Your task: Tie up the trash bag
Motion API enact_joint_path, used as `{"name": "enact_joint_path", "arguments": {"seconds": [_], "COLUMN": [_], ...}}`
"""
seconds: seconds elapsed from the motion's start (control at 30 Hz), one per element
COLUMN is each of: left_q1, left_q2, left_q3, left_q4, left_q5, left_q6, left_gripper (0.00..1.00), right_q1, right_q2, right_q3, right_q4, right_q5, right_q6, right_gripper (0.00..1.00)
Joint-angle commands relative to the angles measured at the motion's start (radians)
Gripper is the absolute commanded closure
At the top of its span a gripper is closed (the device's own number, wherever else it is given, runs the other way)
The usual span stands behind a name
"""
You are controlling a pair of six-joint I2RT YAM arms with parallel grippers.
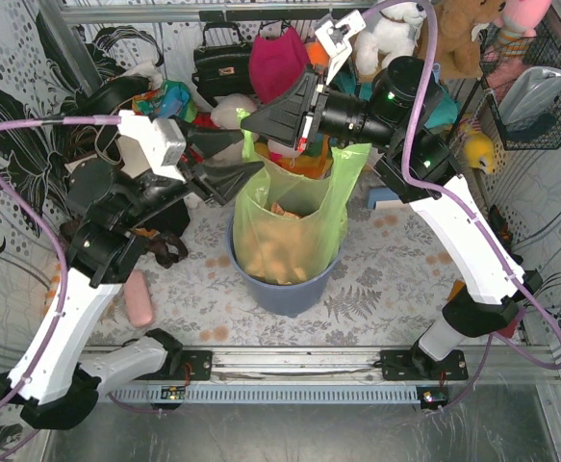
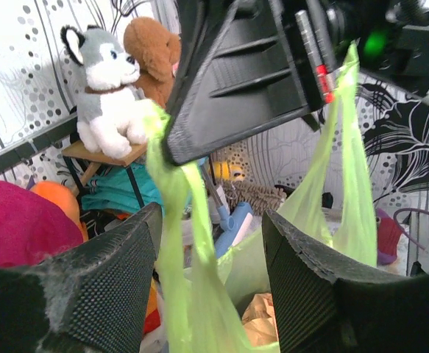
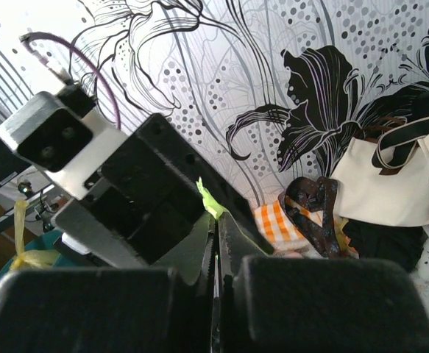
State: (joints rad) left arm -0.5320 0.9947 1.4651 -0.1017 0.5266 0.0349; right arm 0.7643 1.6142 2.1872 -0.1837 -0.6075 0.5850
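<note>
Nearest me in the top view, the rail [image 1: 290, 364] runs along the bottom of the frame. Just beyond it the round blue-grey bin [image 1: 285, 294] stands mid-frame on the patterned table [image 1: 386, 274], with a pink bar [image 1: 140, 300] lying to its lower left.

The trash bag [image 1: 294, 226] sits in that bin. Its light-green plastic is drawn up above the rim, and crumpled brown paper shows through.

My left pincer [image 1: 224, 162] hangs at the bag's upper left, jaws apart. In the left wrist view a twisted green strip of the bag drops between my two fingers [image 2: 111, 272], close against the left-hand one. I cannot tell whether it touches.

Higher up, my right pincer [image 1: 251, 120] is clamped on the top of that same strip. In the right wrist view its fingers meet, with a scrap of green poking out between them. The bag's other handle stands up at the right of the bin's mouth.

Farthest back sit a husky plush [image 2: 104, 81] and a brown plush [image 2: 151, 55], upper left in the left wrist view. A cream tote bag [image 3: 391, 184] is at the right edge of the right wrist view.
</note>
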Motion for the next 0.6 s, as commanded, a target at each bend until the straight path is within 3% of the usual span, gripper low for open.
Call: {"name": "enact_joint_path", "arguments": {"seconds": [0.0,0.23,0.57], "left_q1": [0.041,0.103,0.148], "left_q2": [0.033,0.051,0.090], "left_q3": [0.043,0.045,0.047], "left_q4": [0.080,0.146,0.270], "left_q5": [0.067,0.141,0.300], "left_q6": [-0.031,-0.085,-0.203], "left_gripper": [0.35,0.38,0.57], "right_q1": [0.000,0.000,0.000], "right_q2": [-0.032,-0.049,-0.056], "right_q3": [-0.008,-0.038,-0.053], "right_q4": [0.035,0.048,0.052], "right_q5": [-0.045,-0.059,-0.066], "right_q6": [-0.015,-0.015,-0.017], "right_gripper": [1.00,1.00,1.00]}}
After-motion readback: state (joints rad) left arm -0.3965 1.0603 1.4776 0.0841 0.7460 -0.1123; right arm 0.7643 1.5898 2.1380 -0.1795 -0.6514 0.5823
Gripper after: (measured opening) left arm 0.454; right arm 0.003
